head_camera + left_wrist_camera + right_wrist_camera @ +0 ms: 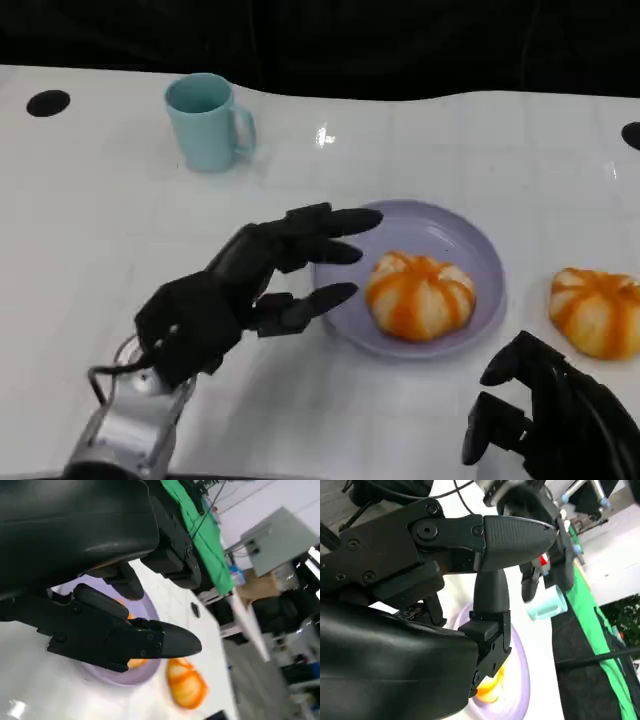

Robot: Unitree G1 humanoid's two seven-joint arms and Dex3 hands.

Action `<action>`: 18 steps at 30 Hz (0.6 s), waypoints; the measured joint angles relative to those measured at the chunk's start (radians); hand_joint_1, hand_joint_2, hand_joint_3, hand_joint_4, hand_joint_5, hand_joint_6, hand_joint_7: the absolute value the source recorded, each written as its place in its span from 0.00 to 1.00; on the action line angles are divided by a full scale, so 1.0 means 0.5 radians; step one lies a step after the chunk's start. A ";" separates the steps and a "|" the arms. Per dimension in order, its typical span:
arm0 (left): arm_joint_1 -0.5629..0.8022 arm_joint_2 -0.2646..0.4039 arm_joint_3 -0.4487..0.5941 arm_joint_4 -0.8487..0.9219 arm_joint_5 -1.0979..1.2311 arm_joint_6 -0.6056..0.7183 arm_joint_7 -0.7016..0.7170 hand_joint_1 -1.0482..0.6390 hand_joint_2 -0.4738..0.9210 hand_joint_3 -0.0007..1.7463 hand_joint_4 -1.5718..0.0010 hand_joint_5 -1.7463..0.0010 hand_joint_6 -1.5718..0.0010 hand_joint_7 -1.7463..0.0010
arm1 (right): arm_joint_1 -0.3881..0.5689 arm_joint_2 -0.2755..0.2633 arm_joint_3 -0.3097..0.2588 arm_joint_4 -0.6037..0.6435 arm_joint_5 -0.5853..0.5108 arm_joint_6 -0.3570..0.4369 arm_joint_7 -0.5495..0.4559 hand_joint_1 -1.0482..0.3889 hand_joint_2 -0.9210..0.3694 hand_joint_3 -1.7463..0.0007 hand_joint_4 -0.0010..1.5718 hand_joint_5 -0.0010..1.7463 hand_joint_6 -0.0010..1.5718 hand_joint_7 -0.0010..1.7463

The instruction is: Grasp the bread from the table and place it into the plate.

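One orange-striped bread [420, 295] lies on the purple plate [470, 240]. A second striped bread [597, 312] sits on the white table to the plate's right. My left hand [250, 290] hovers at the plate's left rim, fingers spread toward it and holding nothing. My right hand [545, 420] is low at the front right, just short of the second bread, also holding nothing. In the left wrist view, past my left hand [100, 605], I see the plate [122, 677] and the table bread [186, 685]. The right wrist view shows my right hand [445, 580], the plate [522, 670] and its bread [487, 690].
A light blue mug [207, 120] stands at the back left, handle to the right; it also appears in the right wrist view as the mug [547, 605]. Black round marks sit at the table's far left and right edges. Bare white table lies in front of the plate.
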 measured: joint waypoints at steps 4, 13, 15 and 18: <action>0.102 -0.040 0.112 -0.029 -0.199 0.045 -0.128 0.29 1.00 0.21 0.63 0.37 0.50 0.80 | 0.005 0.000 0.006 -0.016 -0.008 0.000 -0.018 0.37 0.00 0.72 0.43 1.00 0.25 0.99; 0.305 -0.118 0.295 -0.276 -0.638 0.421 -0.399 0.25 1.00 0.19 0.58 0.17 0.56 0.40 | 0.011 0.000 0.008 -0.023 -0.012 -0.001 -0.020 0.35 0.01 0.74 0.45 1.00 0.28 0.98; 0.345 -0.126 0.322 -0.332 -0.683 0.477 -0.439 0.25 1.00 0.19 0.58 0.17 0.56 0.39 | 0.011 0.000 0.008 -0.023 -0.012 -0.002 -0.020 0.35 0.00 0.75 0.45 1.00 0.28 0.98; 0.378 -0.136 0.358 -0.375 -0.729 0.538 -0.469 0.24 1.00 0.18 0.56 0.13 0.56 0.38 | 0.010 0.000 0.009 -0.023 -0.012 -0.002 -0.020 0.35 0.00 0.75 0.45 1.00 0.28 0.98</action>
